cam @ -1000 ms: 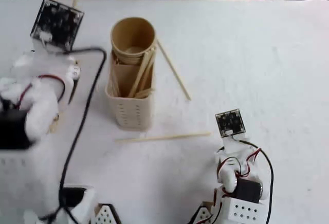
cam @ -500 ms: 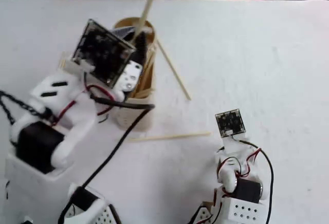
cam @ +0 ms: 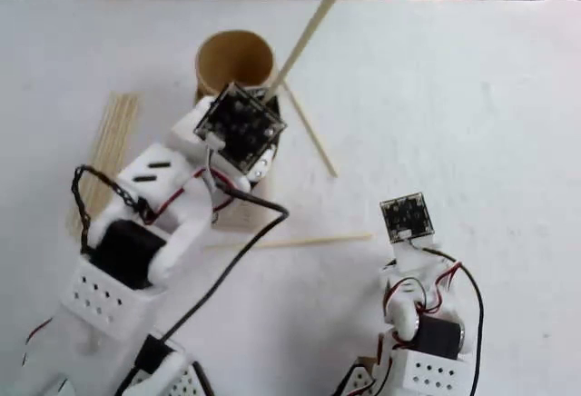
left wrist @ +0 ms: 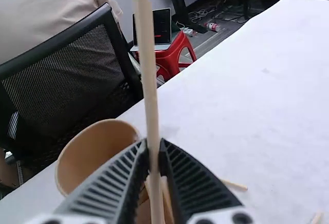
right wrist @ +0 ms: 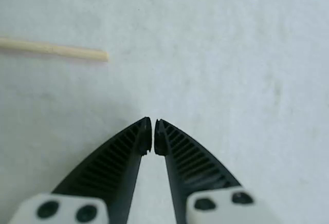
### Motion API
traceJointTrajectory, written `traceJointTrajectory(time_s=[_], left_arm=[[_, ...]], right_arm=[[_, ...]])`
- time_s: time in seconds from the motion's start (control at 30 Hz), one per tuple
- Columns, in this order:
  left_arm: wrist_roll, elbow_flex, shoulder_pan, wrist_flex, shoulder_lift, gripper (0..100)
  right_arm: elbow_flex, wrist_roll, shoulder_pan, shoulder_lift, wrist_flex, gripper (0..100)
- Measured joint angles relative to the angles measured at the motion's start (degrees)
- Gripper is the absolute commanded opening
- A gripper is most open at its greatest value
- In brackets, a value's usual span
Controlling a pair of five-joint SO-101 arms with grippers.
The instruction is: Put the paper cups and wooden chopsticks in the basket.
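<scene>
My left gripper [left wrist: 153, 152] is shut on a wooden chopstick [left wrist: 146, 54] and holds it upright just over the basket. In the high view the left arm [cam: 172, 205] covers most of the beige basket [cam: 240, 215], and the held chopstick [cam: 313, 28] slants up toward the far right. A paper cup [cam: 234, 58] stands in the basket's far end, seen as the cup [left wrist: 87, 154] behind the left jaws. Two loose chopsticks lie on the table: a diagonal one [cam: 310, 135] and a flat one [cam: 292, 242]. My right gripper [right wrist: 153, 136] is shut and empty, close to the flat chopstick's tip [right wrist: 56, 51].
A bundle of several chopsticks [cam: 103, 155] lies on the table left of the basket. The right arm [cam: 413, 328] sits at the near right edge. A black cable [cam: 227, 269] trails from the left arm. A chair and a red stool stand beyond the table's far edge.
The left arm swung from the table's left side over to the basket, carrying the chopstick, which now tilts to the right. The bundle at left came into sight. The right arm stayed still.
</scene>
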Motion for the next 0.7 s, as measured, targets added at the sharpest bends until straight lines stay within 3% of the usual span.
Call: traceJointTrajectory(time_s=[0.27, 0.7], left_arm=[[-0.09, 4.22, -5.27, -0.26, -4.22, 10], [-0.09, 5.36, -6.77, -0.26, -4.31, 10]], right_arm=[[0.0, 0.0, 0.0, 0.0, 0.0, 2.4], [0.0, 0.0, 0.0, 0.0, 0.0, 2.4]])
